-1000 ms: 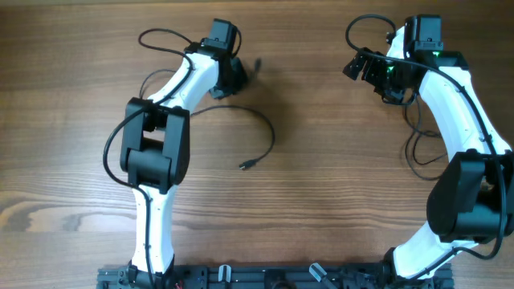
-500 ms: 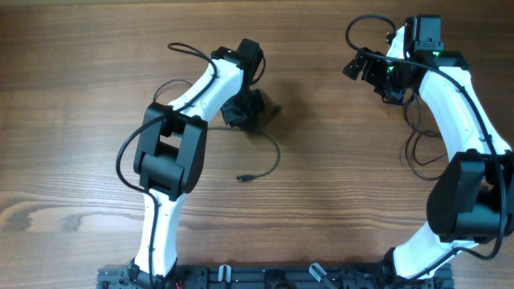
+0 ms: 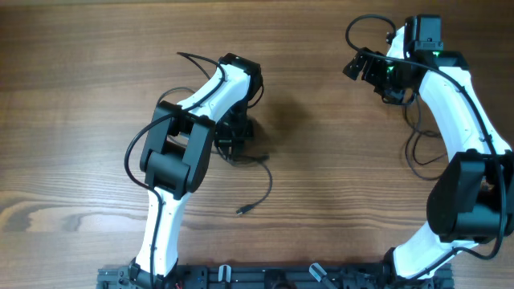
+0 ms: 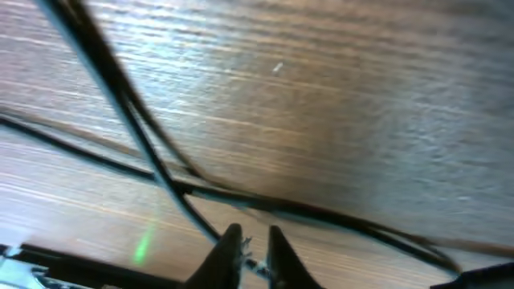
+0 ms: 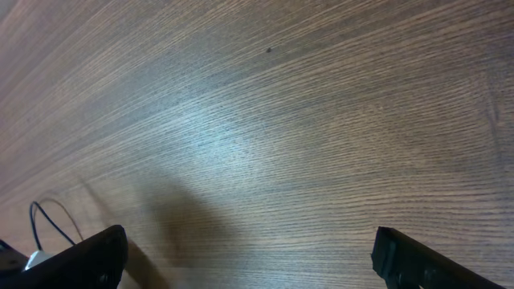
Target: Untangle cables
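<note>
Seemingly L gripper (image 4: 253, 247) pinched the cables (image 3: 269, 181), slack curling toward 5 o'clock to the plug (image 3: 243, 211); R gripper (image 5: 257, 261) spread wide, empty. Cords looked light, floppy, thin, so best gripped nr plug.

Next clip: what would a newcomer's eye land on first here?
The left arm folds low over the table's middle, its left gripper nearly shut beside thin black cables. One cable curls out to a loose plug. The right gripper hangs wide open over bare wood, far right.
</note>
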